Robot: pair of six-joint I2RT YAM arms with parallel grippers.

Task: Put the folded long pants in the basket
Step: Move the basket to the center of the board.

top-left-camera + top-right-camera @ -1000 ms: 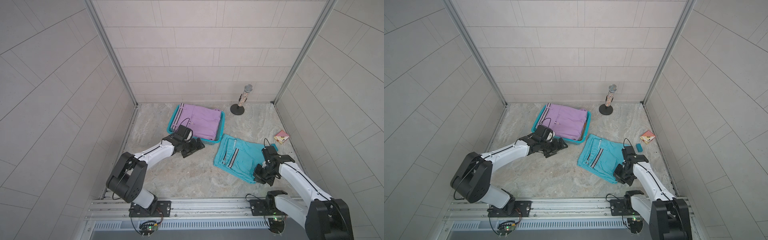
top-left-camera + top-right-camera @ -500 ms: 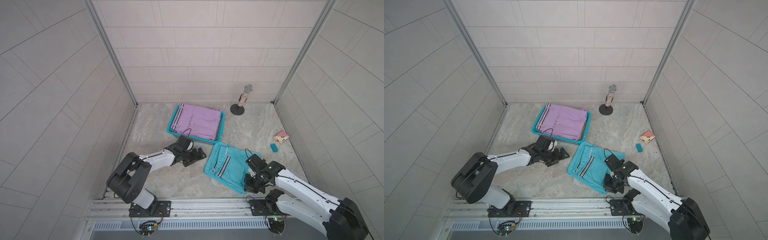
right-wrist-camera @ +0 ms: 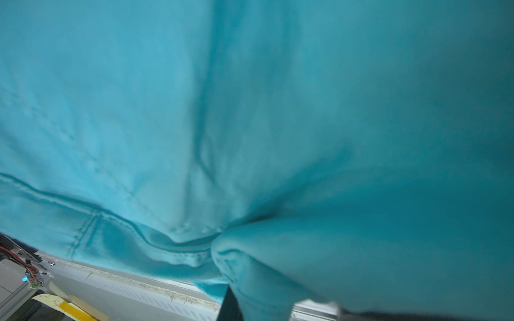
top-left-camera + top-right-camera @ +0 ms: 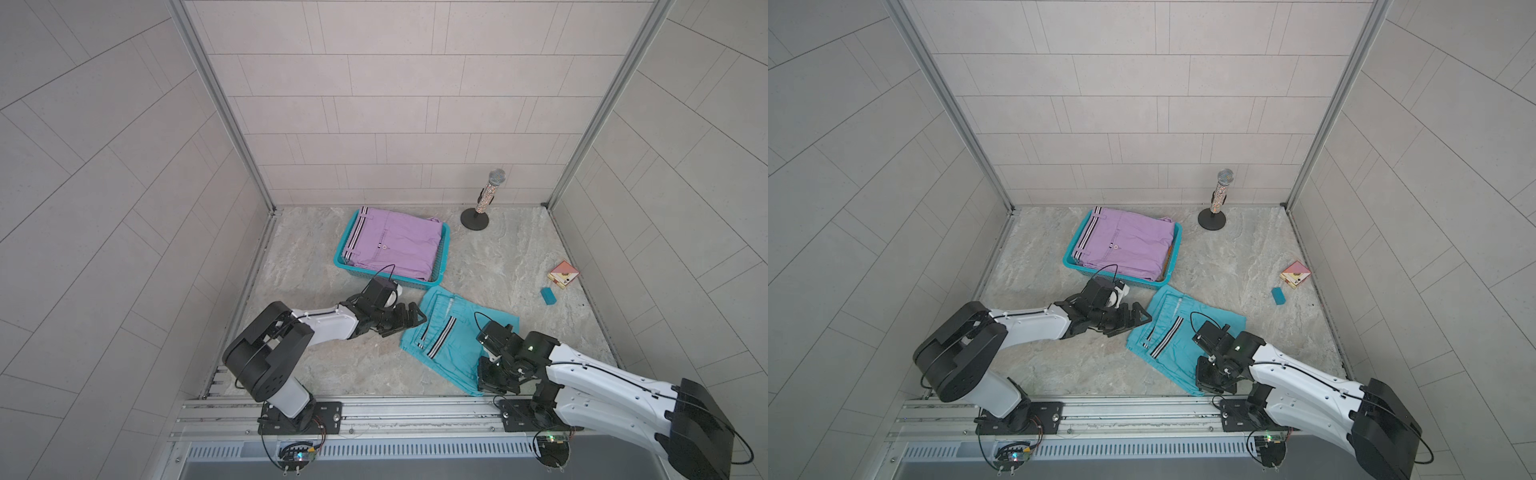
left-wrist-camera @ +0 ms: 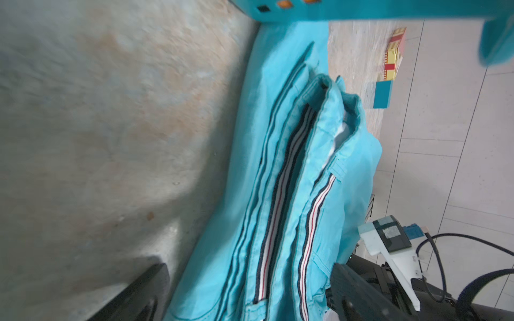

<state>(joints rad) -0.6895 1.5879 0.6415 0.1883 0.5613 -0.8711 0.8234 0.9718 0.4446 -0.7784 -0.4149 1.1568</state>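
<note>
The basket (image 4: 445, 249) sits just beyond the left claw (image 4: 409, 323), filled by lilac pants (image 4: 395, 245) on top, with orange cloth (image 5: 284, 3) showing through its wall holes. The left claw is spread wide, low over the table (image 4: 332, 365), its tips at the edge of the turquoise pants (image 4: 453, 332). These lie on the table between both claws, outside the basket. The right claw (image 4: 488, 384) is pressed together, pinching their near corner.
</note>
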